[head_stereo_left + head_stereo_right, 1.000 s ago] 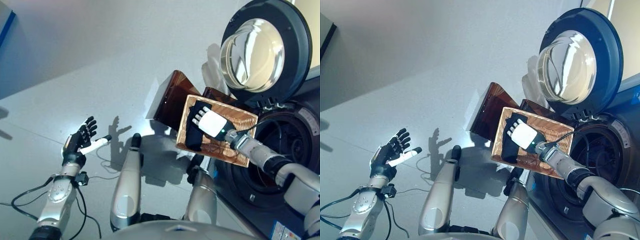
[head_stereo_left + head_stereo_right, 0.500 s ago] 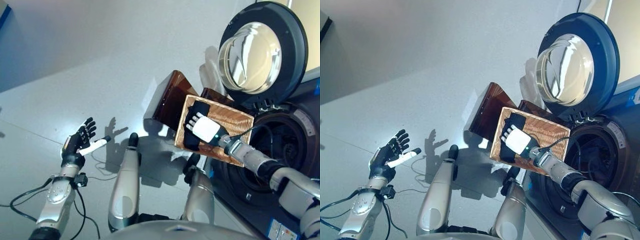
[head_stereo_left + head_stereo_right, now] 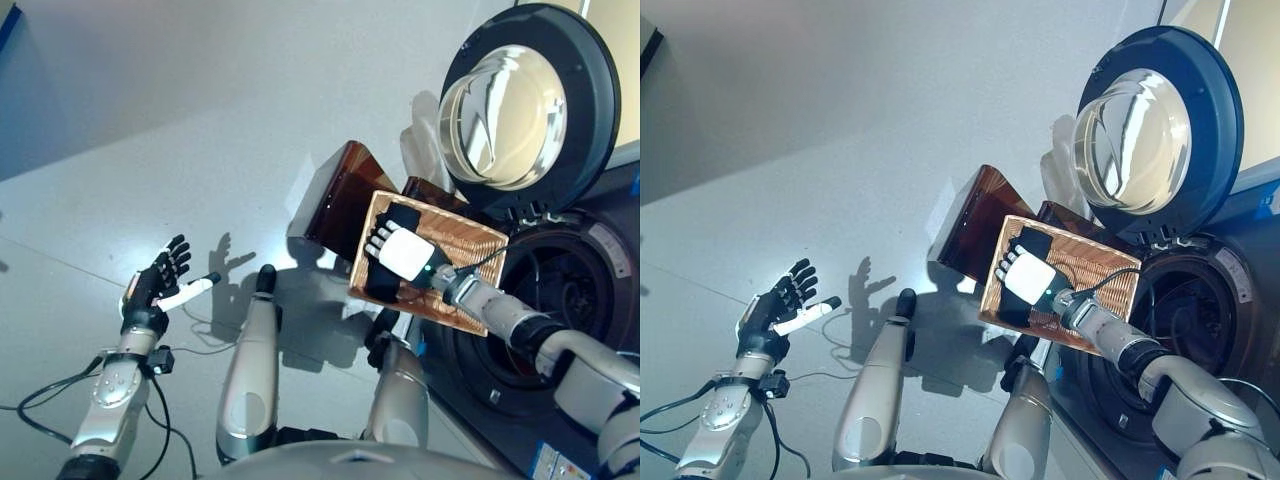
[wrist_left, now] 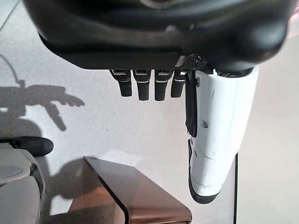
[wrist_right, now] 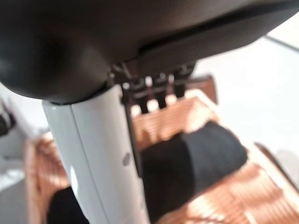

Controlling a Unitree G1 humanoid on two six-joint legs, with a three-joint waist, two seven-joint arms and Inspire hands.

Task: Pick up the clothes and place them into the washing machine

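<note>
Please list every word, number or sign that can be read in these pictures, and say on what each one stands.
No text can be read in any view.
Small label low on the washing machine front: print too small to read.
Wicker basket, black cloth, brown box: no print visible.

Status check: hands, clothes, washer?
Right hand open above black garment in wicker basket. Left hand open, idle. Washer door open, drum partly obstructed.

The right hand [image 3: 404, 254] hides part of the black clothes [image 5: 196, 163] in the wicker basket [image 3: 470, 240].
</note>
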